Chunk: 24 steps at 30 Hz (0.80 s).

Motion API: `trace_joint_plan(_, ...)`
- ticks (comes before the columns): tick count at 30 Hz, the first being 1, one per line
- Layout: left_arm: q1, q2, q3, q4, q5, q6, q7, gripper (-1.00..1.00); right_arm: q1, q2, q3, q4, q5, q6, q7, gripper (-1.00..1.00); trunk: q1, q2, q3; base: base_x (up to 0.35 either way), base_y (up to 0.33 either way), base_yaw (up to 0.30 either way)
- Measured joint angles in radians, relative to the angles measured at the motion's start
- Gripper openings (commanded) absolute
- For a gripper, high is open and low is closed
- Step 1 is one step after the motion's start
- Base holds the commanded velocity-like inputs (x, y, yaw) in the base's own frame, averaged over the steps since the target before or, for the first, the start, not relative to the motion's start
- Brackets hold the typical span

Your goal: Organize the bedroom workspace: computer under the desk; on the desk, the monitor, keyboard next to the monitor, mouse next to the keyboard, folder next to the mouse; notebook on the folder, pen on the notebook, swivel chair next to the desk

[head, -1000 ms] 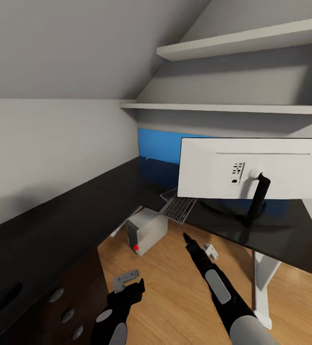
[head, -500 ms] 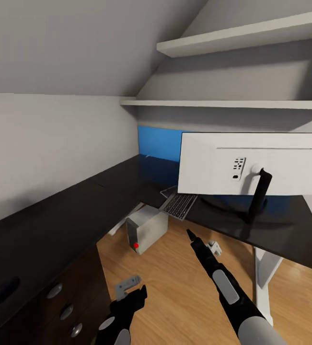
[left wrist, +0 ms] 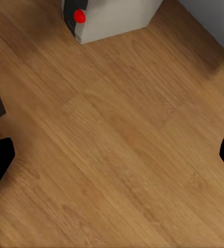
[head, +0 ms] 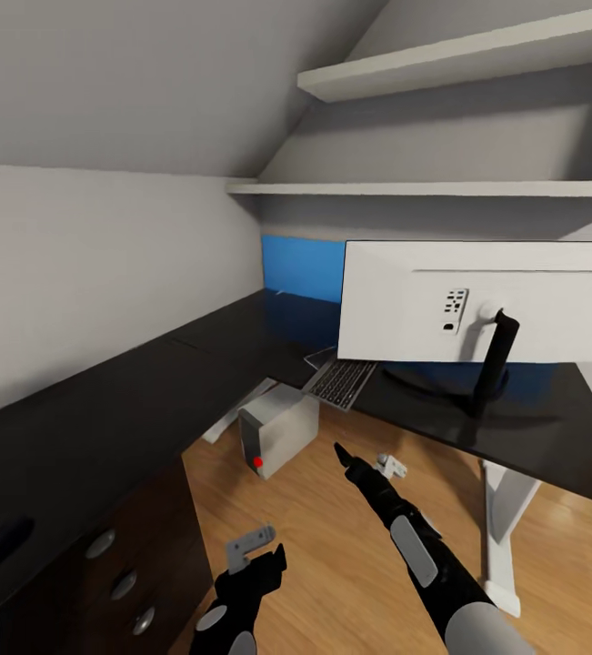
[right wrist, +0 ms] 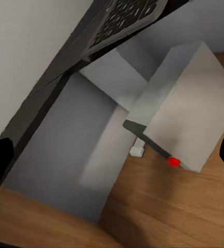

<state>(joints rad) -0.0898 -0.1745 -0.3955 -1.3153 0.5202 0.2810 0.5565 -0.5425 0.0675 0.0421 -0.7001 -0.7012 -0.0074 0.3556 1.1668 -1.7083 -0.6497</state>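
The monitor stands on the black desk with its white back toward me. Beside it the keyboard lies at the desk's inner edge, partly overhanging it. The light grey computer sits on the wooden floor just below that edge. A small dark oval thing that looks like the mouse rests on the desk's near left end. My left gripper and my right gripper hover open and empty over the floor, short of the computer. Folder, notebook, pen and swivel chair are out of view.
Black drawers with silver knobs stand under the desk at my left. A white desk leg stands to my right. A blue wall panel and white shelves lie behind the desk. Wooden floor spreads between the drawers and the leg.
The whole view has shifted slightly, so the camera moved. My right gripper has edged a little left toward the computer. The left gripper sits slightly lower in the picture.
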Motion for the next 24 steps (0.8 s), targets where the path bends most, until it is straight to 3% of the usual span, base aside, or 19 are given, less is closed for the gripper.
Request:
trace_joint_plan(1, 0.0, 0.0, -0.001, 0.0, -0.001, 0.0, 0.002, 1.0, 0.0, 0.007, 0.003, 0.002, 0.006, -0.059, -0.002, 1.0, 0.004, -0.007, -0.003, 0.0, 0.0, 0.0)
trace_joint_plan(6, 0.0, 0.0, -0.002, 0.0, -0.001, 0.0, 0.003, 1.0, 0.0, 0.042, -0.001, 0.004, 0.007, -0.127, -0.031, 1.0, 0.023, -0.042, -0.019, 0.0, 0.0, 0.0)
trace_joint_plan(9, 0.0, 0.0, -0.004, 0.001, -0.001, 0.0, 0.003, 1.0, 0.0, 0.07, -0.003, 0.005, 0.004, -0.17, -0.091, 1.0, 0.035, -0.063, -0.028, 0.0, 0.0, 0.0)
trace_joint_plan(14, 0.0, 0.0, -0.008, 0.001, -0.003, 0.0, 0.003, 1.0, 0.0, 0.088, -0.002, 0.006, 0.0, -0.227, -0.185, 1.0, 0.054, -0.098, -0.044, 0.0, 0.0, 0.0)
trace_joint_plan(17, 0.0, 0.0, -0.009, 0.001, -0.004, 0.0, 0.003, 1.0, 0.0, 0.093, -0.001, 0.005, -0.002, -0.238, -0.206, 1.0, 0.065, -0.119, -0.053, 0.0, 0.0, 0.0)
trace_joint_plan(20, 0.0, 0.0, -0.009, 0.0, -0.005, 0.0, 0.003, 1.0, 0.0, 0.095, -0.002, 0.004, -0.027, -0.245, -0.217, 1.0, 0.077, -0.14, -0.063, 0.0, 0.0, 0.0)
trace_joint_plan(24, 0.0, 0.0, -0.01, -0.001, -0.006, 0.0, 0.002, 1.0, 0.0, 0.092, -0.007, 0.005, -0.144, -0.247, -0.224, 1.0, 0.092, -0.168, -0.075, 0.0, 0.0, 0.0)
